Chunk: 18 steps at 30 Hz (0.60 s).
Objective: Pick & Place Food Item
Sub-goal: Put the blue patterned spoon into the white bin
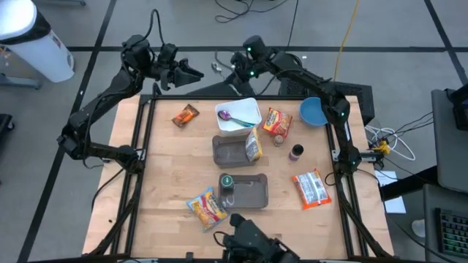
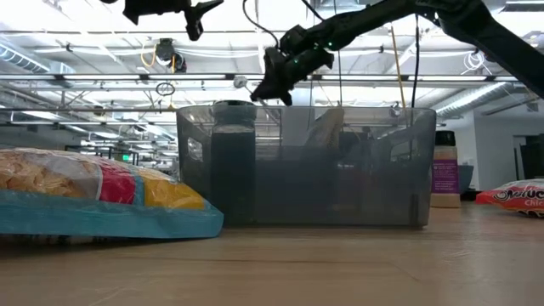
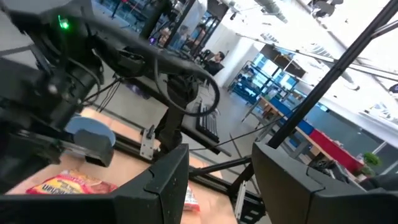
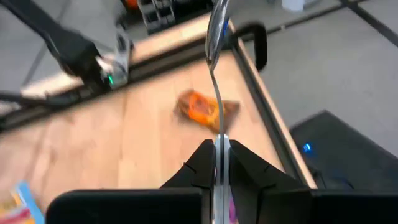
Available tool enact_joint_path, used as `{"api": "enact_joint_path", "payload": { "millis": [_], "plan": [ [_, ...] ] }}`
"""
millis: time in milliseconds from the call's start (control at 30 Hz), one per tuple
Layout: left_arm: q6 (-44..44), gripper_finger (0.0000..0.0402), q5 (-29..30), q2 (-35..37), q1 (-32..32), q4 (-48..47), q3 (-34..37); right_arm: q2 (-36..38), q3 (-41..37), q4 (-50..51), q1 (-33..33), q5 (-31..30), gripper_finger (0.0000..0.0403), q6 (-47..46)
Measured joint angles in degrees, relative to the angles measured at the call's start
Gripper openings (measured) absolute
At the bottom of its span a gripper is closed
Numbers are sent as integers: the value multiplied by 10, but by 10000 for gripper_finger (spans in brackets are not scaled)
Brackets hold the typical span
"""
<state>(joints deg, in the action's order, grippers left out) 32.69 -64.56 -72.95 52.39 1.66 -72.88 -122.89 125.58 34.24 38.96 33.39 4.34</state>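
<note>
Even overhead light is falling on the bench [image 1: 172, 183], leaving only faint, soft shadows. In the low view, ceiling lights are glaring and washing out the upper room, while the gray bin [image 2: 306, 166] is standing backlit and dim. The orange packet [image 4: 206, 109] is smearing in the right wrist view. The left wrist view is showing nearby arm parts out of focus.
</note>
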Motion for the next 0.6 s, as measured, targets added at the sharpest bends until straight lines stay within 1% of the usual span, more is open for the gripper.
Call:
{"api": "enact_joint_path", "payload": {
  "millis": [133,233,367,467,600],
  "plan": [
    [-23,184,1,0,0,-30,0,0,-27,30,-3,-3,16,22],
    [-28,184,1,0,0,-42,0,0,-45,65,-10,-6,16,55],
    [-30,184,1,0,0,-49,0,-1,-72,73,-34,-36,16,92],
    [-30,184,1,0,0,-49,0,-2,-80,73,-51,-38,16,111],
    [-30,184,1,0,0,-49,0,0,-99,72,-72,-87,16,144]
  ]
}}
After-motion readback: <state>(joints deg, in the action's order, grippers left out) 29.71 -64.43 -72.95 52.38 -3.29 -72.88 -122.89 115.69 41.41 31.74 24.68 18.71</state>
